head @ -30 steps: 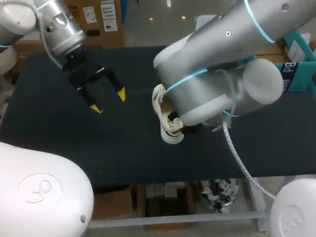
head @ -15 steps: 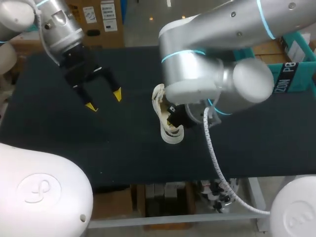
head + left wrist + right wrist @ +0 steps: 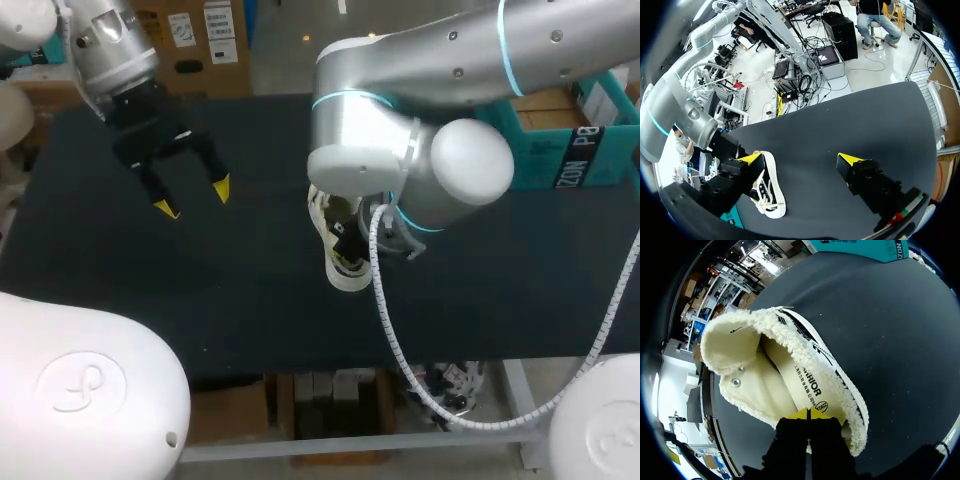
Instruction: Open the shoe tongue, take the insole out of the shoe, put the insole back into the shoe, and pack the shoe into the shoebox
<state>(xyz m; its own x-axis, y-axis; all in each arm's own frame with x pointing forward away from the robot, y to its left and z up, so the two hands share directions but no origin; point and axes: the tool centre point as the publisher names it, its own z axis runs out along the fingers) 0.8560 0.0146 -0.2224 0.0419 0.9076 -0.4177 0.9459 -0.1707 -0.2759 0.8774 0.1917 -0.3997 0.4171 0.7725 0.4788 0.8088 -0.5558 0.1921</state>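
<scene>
Mid-frame, the shoe lies on the counter, half hidden under the right arm. The right pincer sits inside it, tips closed together at the insole. The left pincer hangs open at upper left.

Bright, even light from overhead, with soft shadows only
On the matte black table shadows are barely made out in the head view, and soft highlights are seen along the silver casing of the right arm. In the right wrist view the pale lining of the shoe is lit brightly, a faint shade is cast under its folded collar, and the table is rendered a flat, dull black
</scene>
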